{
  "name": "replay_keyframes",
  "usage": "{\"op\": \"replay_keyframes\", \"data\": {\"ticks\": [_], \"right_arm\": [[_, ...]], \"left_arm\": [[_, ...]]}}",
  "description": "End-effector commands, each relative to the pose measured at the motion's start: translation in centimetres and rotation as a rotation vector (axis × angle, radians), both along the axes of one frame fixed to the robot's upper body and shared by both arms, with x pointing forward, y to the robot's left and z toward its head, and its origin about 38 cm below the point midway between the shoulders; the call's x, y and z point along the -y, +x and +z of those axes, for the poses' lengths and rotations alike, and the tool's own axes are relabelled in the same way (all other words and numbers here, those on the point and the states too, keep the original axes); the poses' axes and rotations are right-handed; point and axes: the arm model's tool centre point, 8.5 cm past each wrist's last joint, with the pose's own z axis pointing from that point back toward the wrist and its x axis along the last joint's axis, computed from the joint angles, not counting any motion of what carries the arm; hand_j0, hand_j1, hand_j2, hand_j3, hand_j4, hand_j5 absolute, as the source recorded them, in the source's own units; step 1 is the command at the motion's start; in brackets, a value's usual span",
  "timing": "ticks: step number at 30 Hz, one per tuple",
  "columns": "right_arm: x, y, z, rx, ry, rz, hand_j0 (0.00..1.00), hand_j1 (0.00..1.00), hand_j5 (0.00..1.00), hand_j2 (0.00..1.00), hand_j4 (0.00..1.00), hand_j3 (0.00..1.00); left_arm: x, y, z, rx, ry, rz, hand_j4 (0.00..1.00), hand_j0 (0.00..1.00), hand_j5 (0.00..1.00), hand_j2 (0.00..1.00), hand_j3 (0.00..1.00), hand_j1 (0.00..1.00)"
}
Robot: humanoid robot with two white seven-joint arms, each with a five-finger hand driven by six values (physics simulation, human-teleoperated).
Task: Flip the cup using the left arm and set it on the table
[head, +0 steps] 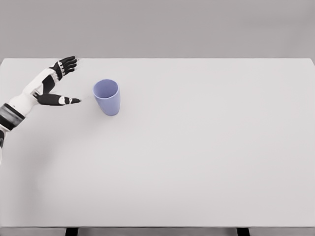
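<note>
On the white table, the blue cup stands open end up, left of the middle and towards the far edge. Just beside it and apart from it, the left hand is spread, holding nothing. A careless sweep could knock the light cup over and roll it away.

We see a pale blue cup standing mouth-up on the white table. Our left hand hovers just beside it, to its left, fingers spread and thumb pointing toward the cup, holding nothing.
</note>
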Motion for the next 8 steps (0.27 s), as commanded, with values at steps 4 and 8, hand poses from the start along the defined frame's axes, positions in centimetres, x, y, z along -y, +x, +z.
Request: {"op": "replay_keyframes", "data": {"ticks": [4, 8], "right_arm": [[0.0, 0.0, 0.0, 0.0, 0.0, 0.0, 1.0, 1.0, 1.0, 1.0, 1.0, 1.0], [0.0, 0.0, 0.0, 0.0, 0.0, 0.0, 1.0, 1.0, 1.0, 1.0, 1.0, 1.0]], "left_arm": [[-3.6, -0.9, 1.0, -0.016, 0.267, -0.01, 1.0, 1.0, 1.0, 1.0, 1.0, 1.0], [-5.6, -1.5, 1.7, -0.023, 0.308, 0.012, 1.0, 1.0, 1.0, 1.0, 1.0, 1.0]]}}
